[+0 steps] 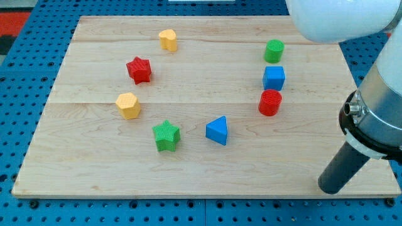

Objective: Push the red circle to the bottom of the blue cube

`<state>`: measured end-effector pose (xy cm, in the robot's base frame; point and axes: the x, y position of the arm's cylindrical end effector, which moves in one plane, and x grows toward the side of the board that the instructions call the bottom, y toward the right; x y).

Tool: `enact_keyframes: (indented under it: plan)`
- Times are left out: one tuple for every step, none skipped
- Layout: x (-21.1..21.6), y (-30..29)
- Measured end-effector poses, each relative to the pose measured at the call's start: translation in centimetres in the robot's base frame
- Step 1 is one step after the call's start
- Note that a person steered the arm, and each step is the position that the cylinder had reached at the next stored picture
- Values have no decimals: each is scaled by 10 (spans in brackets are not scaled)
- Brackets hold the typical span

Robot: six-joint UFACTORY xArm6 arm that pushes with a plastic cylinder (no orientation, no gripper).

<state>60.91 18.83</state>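
Red circle [271, 102] sits just near-side of blue cube [274, 78]. It looks light, rigid, slides easily; we'd nudge its side. My tip [329, 186] well right, nearer. No hand, nothing grasped.

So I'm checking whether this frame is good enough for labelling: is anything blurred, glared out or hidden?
Camera view: lighting is even, and blocks such as the red circle and blue cube are sharp with only faint shadows; the white arm housing at the view's top right looks washed out and soft; my tip shows near the board's lower right edge, far from every block.
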Motion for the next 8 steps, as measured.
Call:
enact_keyframes:
  plan:
    - [0,0]
    - [-4,-5]
    - [-4,-8]
    - [-4,-8]
    - [-4,-9]
    - [-5,-11]
    - [-60,-96]
    - [-116,-97]
